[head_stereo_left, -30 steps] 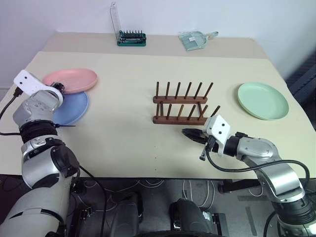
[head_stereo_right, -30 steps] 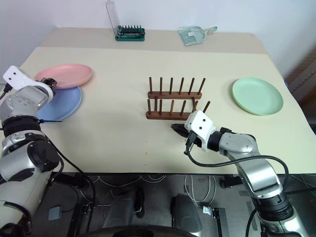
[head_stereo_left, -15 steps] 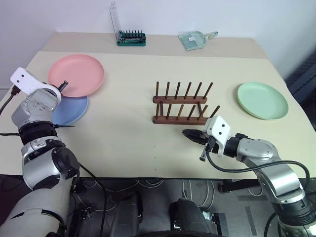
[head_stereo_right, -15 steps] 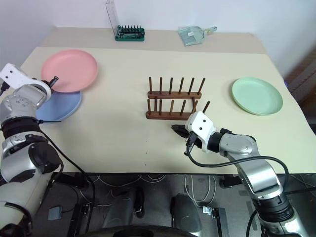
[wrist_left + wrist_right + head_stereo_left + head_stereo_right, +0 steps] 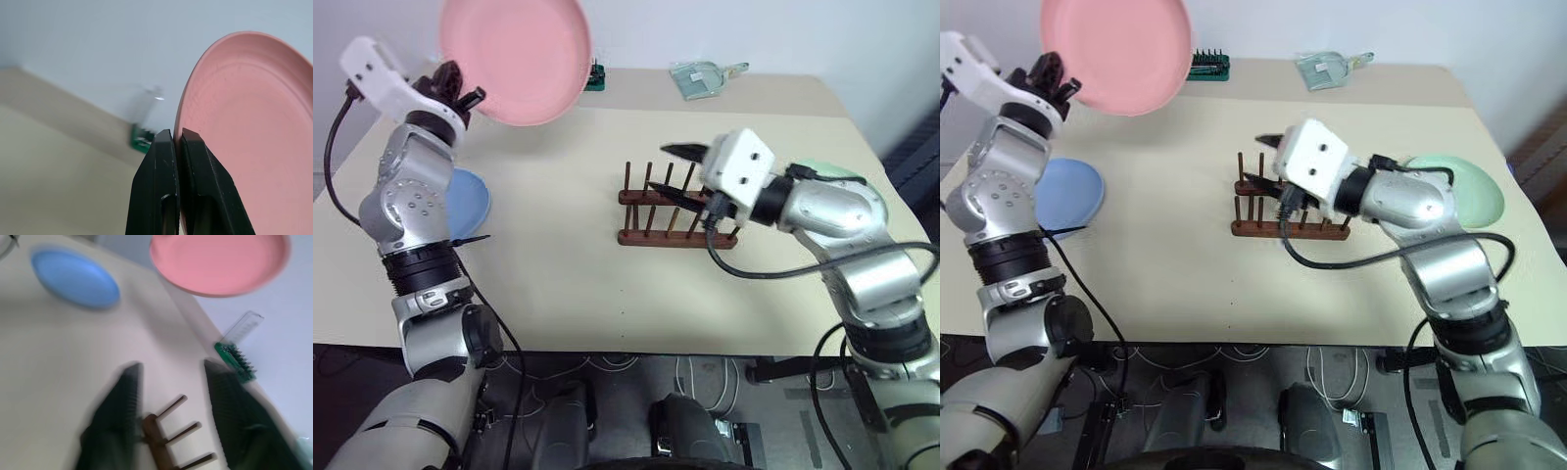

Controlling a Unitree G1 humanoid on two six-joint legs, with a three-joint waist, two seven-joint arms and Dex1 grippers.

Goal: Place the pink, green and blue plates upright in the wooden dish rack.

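We see the left gripper clamped on the rim of the pink plate, raised high above the table's left side. The right gripper, jaws apart and empty, hangs over the wooden dish rack (no plates in it). The blue plate lies flat at left, the green plate at right.

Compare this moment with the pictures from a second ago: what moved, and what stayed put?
The left gripper, shut on the pink plate, lifted it off the blue plate and high above the table. The right gripper rose over the wooden dish rack and opened. Blue plate, rack and green plate stayed put.
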